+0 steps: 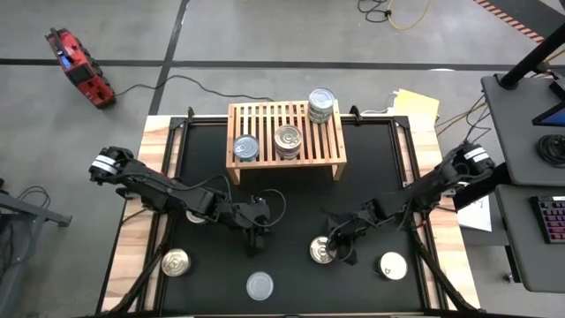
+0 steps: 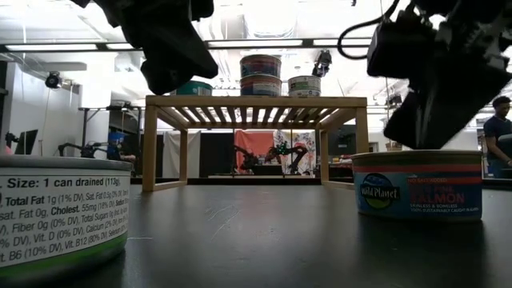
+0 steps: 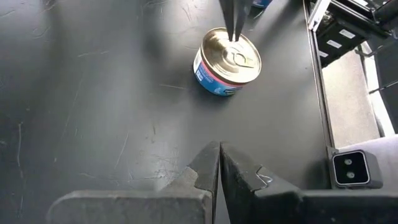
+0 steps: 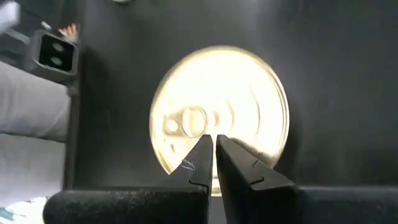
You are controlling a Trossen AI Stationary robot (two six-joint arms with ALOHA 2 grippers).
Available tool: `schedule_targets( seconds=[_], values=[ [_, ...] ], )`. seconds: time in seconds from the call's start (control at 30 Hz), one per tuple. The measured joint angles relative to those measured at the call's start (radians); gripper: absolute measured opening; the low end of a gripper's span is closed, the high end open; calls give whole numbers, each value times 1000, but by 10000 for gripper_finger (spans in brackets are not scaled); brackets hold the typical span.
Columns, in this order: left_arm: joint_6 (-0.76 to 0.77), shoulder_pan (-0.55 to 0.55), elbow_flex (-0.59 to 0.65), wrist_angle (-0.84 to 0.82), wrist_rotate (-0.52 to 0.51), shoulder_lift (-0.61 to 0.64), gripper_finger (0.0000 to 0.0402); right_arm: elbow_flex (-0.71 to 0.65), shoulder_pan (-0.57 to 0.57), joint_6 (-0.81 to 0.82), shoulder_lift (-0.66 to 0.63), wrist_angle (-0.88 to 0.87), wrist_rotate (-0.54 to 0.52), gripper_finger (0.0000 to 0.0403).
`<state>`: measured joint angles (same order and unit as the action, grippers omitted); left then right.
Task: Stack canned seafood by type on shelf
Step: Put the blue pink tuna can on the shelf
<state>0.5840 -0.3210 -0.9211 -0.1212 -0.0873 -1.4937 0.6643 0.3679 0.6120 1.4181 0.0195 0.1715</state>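
The light-wood shelf (image 1: 287,137) stands at the table's far middle. On its slatted top stand a blue-sided can (image 1: 245,147), a can stack (image 1: 288,141) and a taller stack (image 1: 322,104). A gold-lidded salmon can (image 1: 322,250) stands on the black mat; it also shows in the low view (image 2: 418,186). My right gripper (image 4: 214,146) is shut just above its lid. My left gripper (image 1: 256,243) is shut and empty, raised over the mat to the left of that can. More cans stand near the front: one (image 1: 176,262), one (image 1: 259,285) and one (image 1: 393,266). My right gripper's shut fingertips (image 4: 205,158) point down over the salmon can's lid (image 4: 249,106), close by its pull tab (image 4: 189,121). I cannot tell whether they touch the lid. The can stands upright on the mat.
The table has wooden side strips (image 1: 132,238) and a black frame around the mat. A can with a nutrition label (image 2: 56,216) stands close to the low camera. There is free mat between the shelf's legs (image 2: 256,188) and in front of the shelf.
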Motion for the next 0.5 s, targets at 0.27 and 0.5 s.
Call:
schedule_targets(
  seconds=[0.27,0.5],
  values=[
    [0,0,0,6,0,0,0,4,-2,16,85,67,8,13],
    [0,0,0,16,-6,-6,0,3,-35,20,92,89,-82,13]
  ],
)
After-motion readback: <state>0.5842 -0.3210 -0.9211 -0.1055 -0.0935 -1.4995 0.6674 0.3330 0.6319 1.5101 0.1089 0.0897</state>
